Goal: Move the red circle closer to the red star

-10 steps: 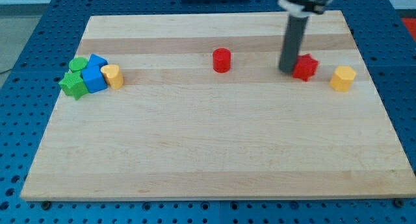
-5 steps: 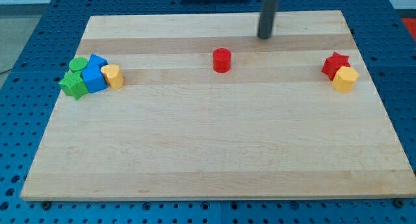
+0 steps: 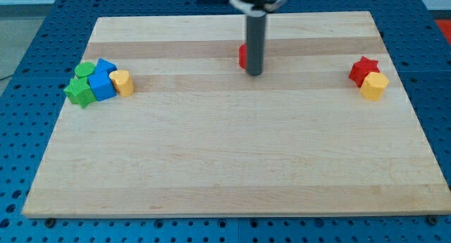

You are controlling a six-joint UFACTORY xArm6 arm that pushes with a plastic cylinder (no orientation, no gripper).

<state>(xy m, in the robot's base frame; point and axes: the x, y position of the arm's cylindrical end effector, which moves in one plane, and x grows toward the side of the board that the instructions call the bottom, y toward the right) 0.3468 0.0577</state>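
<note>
The red circle (image 3: 242, 56) sits near the view's top centre, mostly hidden behind my rod; only its left edge shows. My tip (image 3: 254, 73) is down on the board just right of and below the circle, close to or touching it. The red star (image 3: 363, 68) lies far off at the view's right, touching a yellow block (image 3: 374, 85) at its lower right.
A cluster at the view's left holds a green circle (image 3: 85, 69), a green star (image 3: 79, 93), two blue blocks (image 3: 103, 81) and a yellow block (image 3: 122, 82). The wooden board (image 3: 232, 165) lies on a blue perforated table.
The rod pushed the red star right against the yellow block, swung up to the top, then came left and down beside the red circle, now covering most of it.
</note>
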